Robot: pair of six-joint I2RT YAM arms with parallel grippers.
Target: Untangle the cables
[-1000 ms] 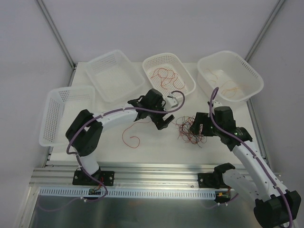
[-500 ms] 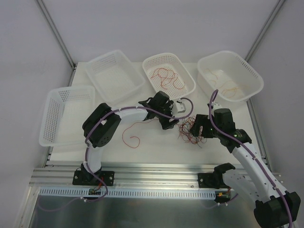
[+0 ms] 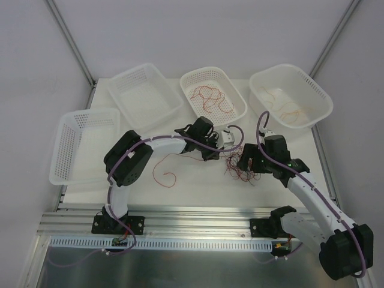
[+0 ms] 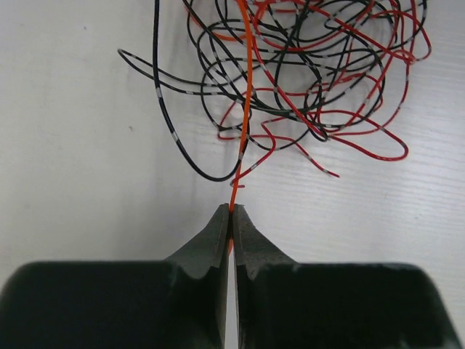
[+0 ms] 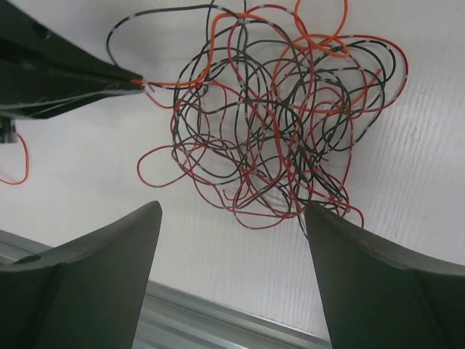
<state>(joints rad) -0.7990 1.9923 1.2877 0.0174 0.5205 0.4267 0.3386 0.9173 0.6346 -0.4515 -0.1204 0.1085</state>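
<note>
A tangle of thin red, black and orange cables (image 3: pixel 237 165) lies on the white table between my two grippers. The left gripper (image 3: pixel 217 155) sits at the tangle's left edge, low over the table. In the left wrist view it (image 4: pixel 232 211) is shut on an orange cable (image 4: pixel 247 94) that runs up into the tangle (image 4: pixel 305 73). The right gripper (image 3: pixel 247 163) hovers over the tangle's right side. Its view shows it (image 5: pixel 232 207) wide open with nothing between its fingers, the tangle (image 5: pixel 283 123) just beyond them and the left gripper's fingers (image 5: pixel 73 73) at the top left.
The held orange cable's loose end curls on the table left of the tangle. Several white baskets stand along the back: one at the left (image 3: pixel 90 112), a second (image 3: pixel 135 72), a third (image 3: pixel 207 71) holding red cables, and a fourth (image 3: pixel 288 67) holding orange ones.
My left arm swung right to the tangle's edge, and its open jaws shut on the orange cable partway along. The right gripper shifted slightly and stayed open.
</note>
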